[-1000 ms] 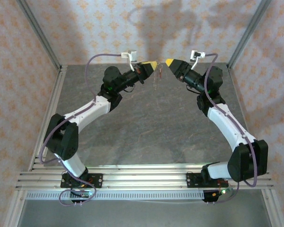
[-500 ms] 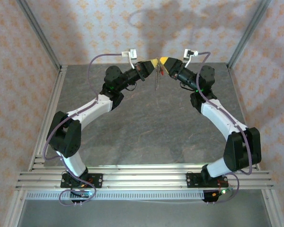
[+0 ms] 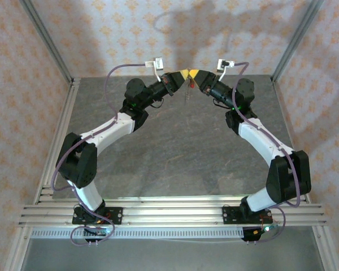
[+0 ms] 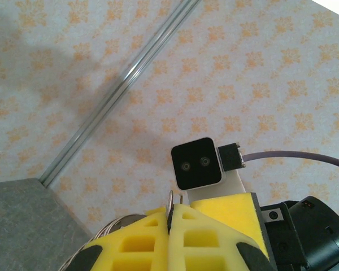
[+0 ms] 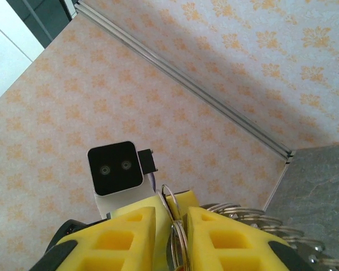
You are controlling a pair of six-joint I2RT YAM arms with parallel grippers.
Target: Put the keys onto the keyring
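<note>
High over the far middle of the table my left gripper (image 3: 184, 75) and right gripper (image 3: 194, 74) meet tip to tip. In the left wrist view the left gripper (image 4: 172, 217) is shut, and the thin edge of the keyring (image 4: 170, 199) pokes out between its yellow fingers. From the right wrist the keyring (image 5: 178, 228) runs between the fingers of the right gripper (image 5: 170, 217), which stand narrowly apart on either side of it. A thin strand (image 3: 186, 94) dangles under the tips, too small to tell whether it is the keys.
Silvery wire loops (image 5: 254, 217) bulge beside the right fingers and appear as loops (image 4: 110, 228) past the left fingers. The patterned back wall and a metal corner post (image 3: 296, 36) stand close behind both grippers. The grey tabletop (image 3: 181, 152) lies far below.
The right arm has swung left until its tip meets the left gripper's, and its jaws have narrowed around the ring. The left arm has barely moved.
</note>
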